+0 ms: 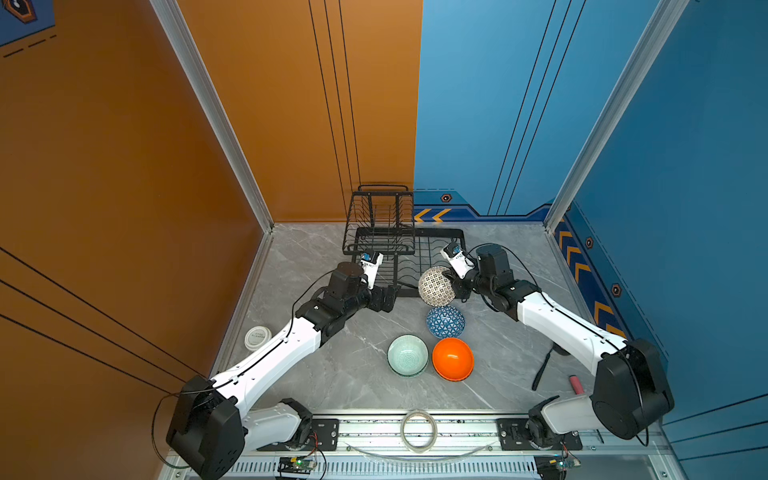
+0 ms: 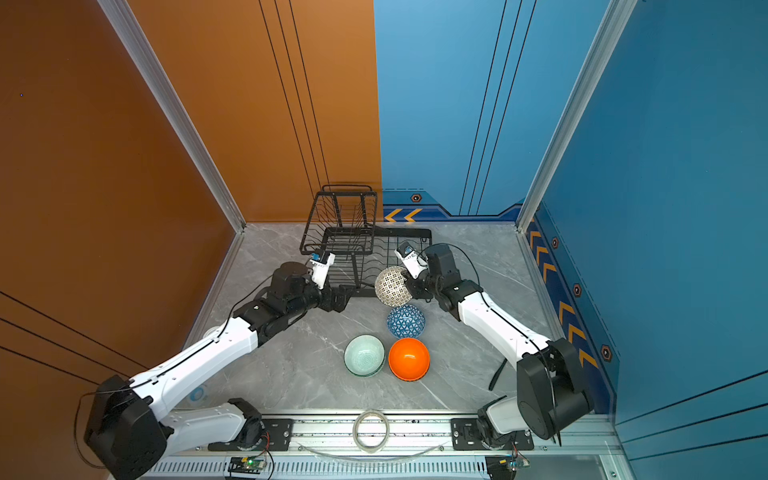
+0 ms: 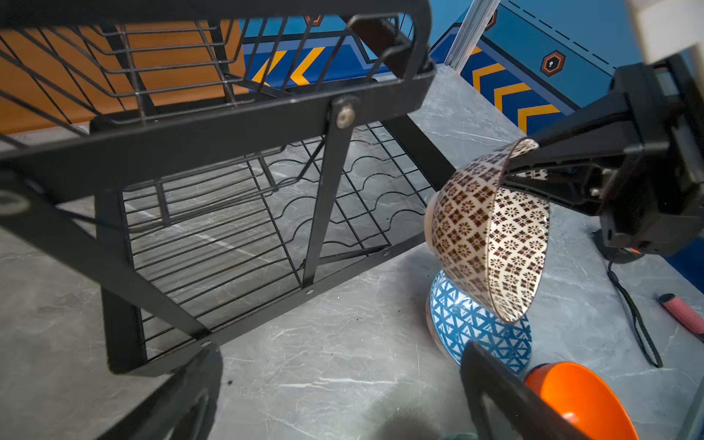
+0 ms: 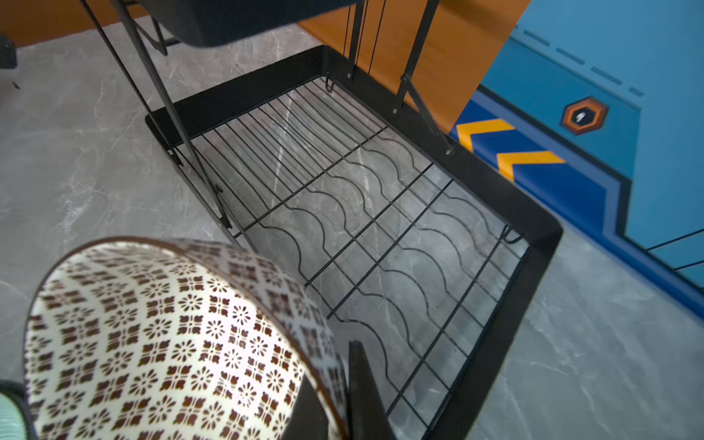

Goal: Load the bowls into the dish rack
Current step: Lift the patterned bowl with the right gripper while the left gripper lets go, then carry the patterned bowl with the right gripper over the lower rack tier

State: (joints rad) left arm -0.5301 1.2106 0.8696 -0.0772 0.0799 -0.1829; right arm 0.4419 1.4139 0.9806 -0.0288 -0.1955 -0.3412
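Bright even light, soft shadows, glare on the orange bowl [image 1: 453, 358] (wrist views blur at edges).

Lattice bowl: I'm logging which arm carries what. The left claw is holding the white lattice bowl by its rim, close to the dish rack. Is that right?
Wrong arm. The right claw holds the white lattice bowl by its rim, close to the dish rack; the left claw is open and empty. The left wrist view shows it.
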